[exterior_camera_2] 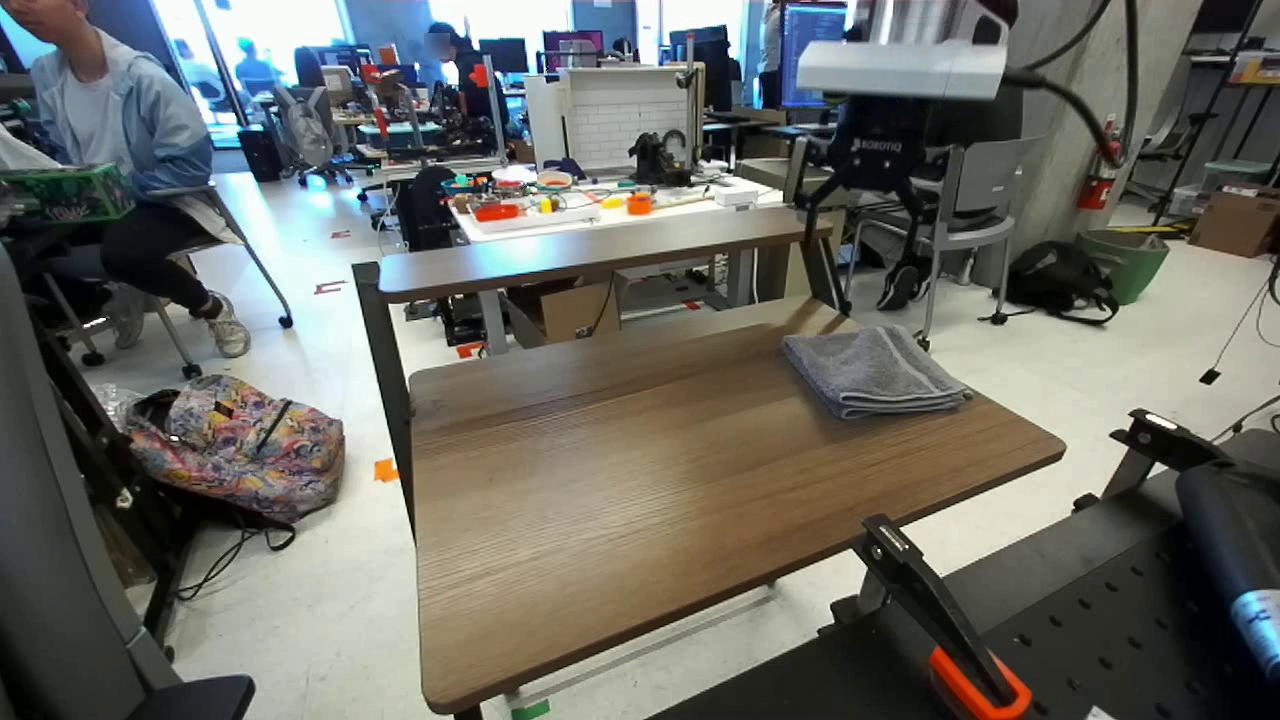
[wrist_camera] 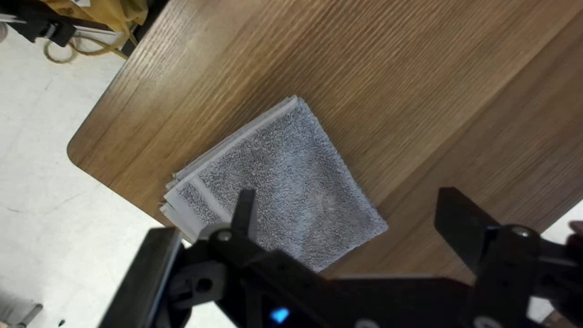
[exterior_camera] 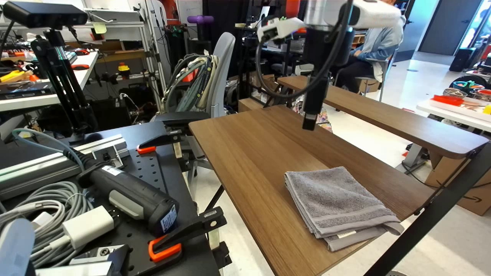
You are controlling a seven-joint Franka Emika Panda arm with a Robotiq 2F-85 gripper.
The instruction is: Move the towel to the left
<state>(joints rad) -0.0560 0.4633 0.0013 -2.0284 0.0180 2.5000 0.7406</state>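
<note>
The grey folded towel [exterior_camera: 337, 203] lies on the wooden tabletop [exterior_camera: 245, 153] near one end, with layered edges. In an exterior view it also shows [exterior_camera_2: 872, 370] near the table's right end. In the wrist view the towel [wrist_camera: 291, 182] lies below the gripper, its lower part hidden behind the gripper body. My gripper [exterior_camera_2: 860, 240] is open and empty, hanging well above the tabletop. In an exterior view its fingers [exterior_camera: 310, 122] show side-on. In the wrist view its fingers [wrist_camera: 347, 196] are wide apart, one over the towel, the other over bare wood.
A raised wooden shelf [exterior_camera_2: 600, 255] runs along one long side of the table, with a dark side post [exterior_camera: 429, 214]. A black bench [exterior_camera: 149, 168] with orange-black clamps [exterior_camera: 165, 249], cables and a black handheld tool [exterior_camera: 130, 195] stands beside the table. A grey chair [exterior_camera: 222, 73] stands near it.
</note>
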